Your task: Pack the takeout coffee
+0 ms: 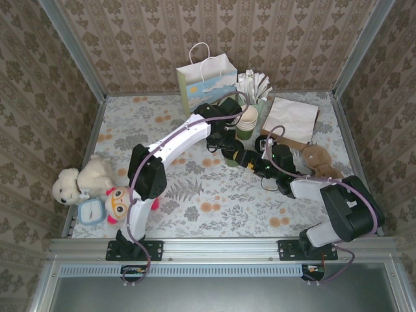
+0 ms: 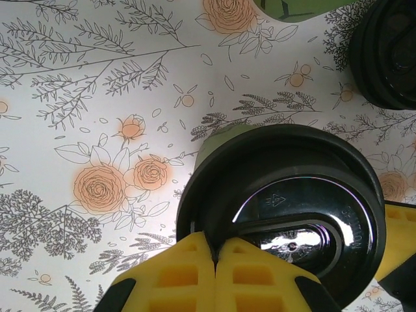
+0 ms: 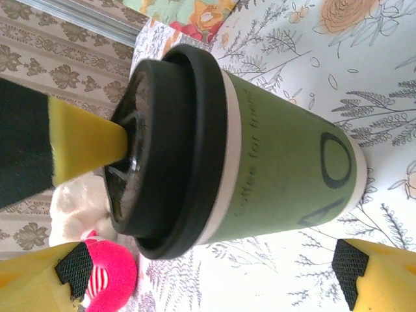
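Short of takeout coffee (image 3: 260, 169): right pincer (image 3: 211, 273).

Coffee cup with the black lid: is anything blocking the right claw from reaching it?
Nothing visible. The takeout coffee sits directly ahead of the open right gripper; the shut left gripper only touches its lid.

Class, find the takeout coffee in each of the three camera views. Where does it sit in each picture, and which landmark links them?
Top external: takeout coffee at mid-table, between the two arms' ends.
Left wrist: takeout coffee at lower right, seen from above, lid towards the camera.
Right wrist: takeout coffee in the centre, sideways in the picture, lid to the left.
Shared landmark: the floral table cover under it.
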{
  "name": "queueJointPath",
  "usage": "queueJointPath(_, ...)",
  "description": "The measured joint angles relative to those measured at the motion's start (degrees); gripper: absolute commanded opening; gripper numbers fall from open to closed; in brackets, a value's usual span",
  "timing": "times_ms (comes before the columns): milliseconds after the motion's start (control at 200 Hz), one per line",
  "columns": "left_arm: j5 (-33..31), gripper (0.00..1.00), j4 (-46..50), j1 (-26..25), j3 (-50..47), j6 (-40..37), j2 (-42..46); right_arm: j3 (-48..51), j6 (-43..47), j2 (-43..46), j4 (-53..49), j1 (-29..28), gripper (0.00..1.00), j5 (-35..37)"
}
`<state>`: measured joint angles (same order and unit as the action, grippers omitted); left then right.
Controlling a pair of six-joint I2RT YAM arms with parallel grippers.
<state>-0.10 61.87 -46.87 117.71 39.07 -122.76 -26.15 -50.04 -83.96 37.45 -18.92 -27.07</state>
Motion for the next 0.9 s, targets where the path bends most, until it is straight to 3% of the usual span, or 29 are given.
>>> queueJointPath(900, -0.72, 0.00, 1.97, -0.02, 5.05, -0.04, -3.52, -1.38, 6.82, -7.43, 4.96, 2.12, 0.98, -2.36)
